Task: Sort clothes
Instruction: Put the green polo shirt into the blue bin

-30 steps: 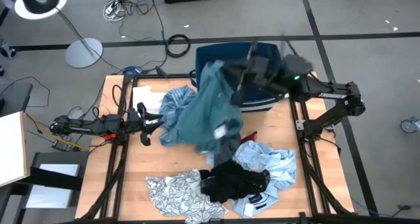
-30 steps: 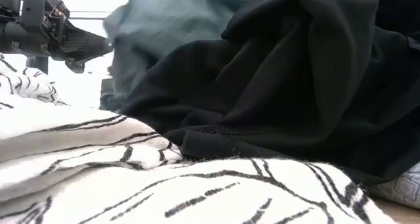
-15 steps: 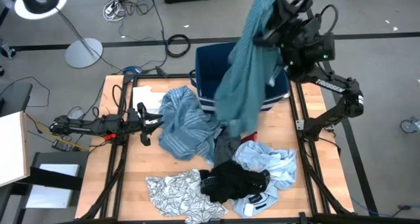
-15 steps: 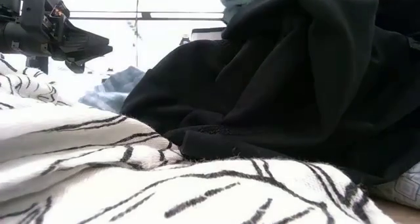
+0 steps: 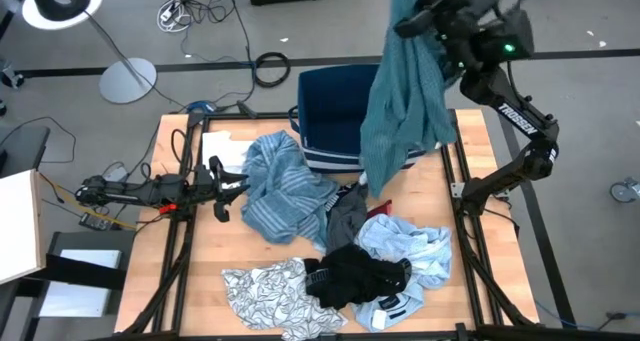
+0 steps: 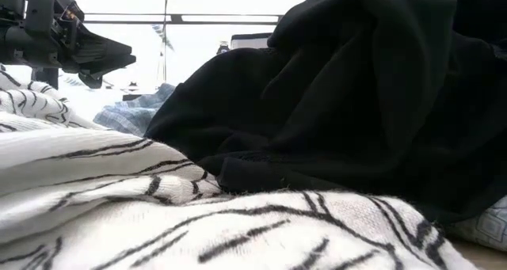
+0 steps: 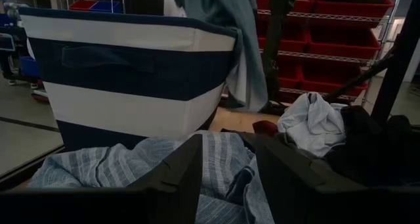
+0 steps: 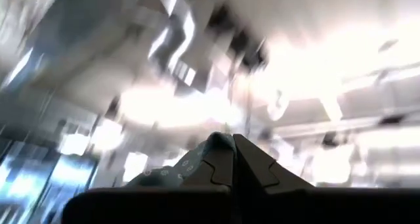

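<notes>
My right gripper (image 5: 415, 19) is raised high above the table's far right corner, shut on a teal green garment (image 5: 405, 101). The garment hangs down past the right side of the dark blue striped bin (image 5: 335, 106). A blue striped garment (image 5: 285, 186) lies heaped in front of the bin. Just left of that heap, my left gripper (image 5: 225, 181) waits level and open. Light blue (image 5: 410, 243), black (image 5: 355, 276) and leaf-print white (image 5: 265, 293) pieces lie along the near side. My right gripper pinches a bunched bit of the teal green garment (image 8: 193, 163) between its two shut fingers, which slant upward. Which part of the garment this is, and how many layers, I cannot tell. The garment hangs slack below the fingers, with its lower end (image 7: 246, 86) beside the bin's right wall.
A grey piece (image 5: 345, 216) lies between the striped heap and the light blue one. Black cloth (image 6: 356, 104) and leaf-print cloth (image 6: 158, 214) fill the low view. Red shelves (image 7: 328, 27) stand beyond the table. A lamp stand (image 5: 125, 76) and cables lie on the floor behind.
My right gripper has risen and swung toward the table's far right, tipping its fingers upward. The teal green garment has come off the striped heap. It has been carried across the bin and now hangs full length at the bin's right side.
</notes>
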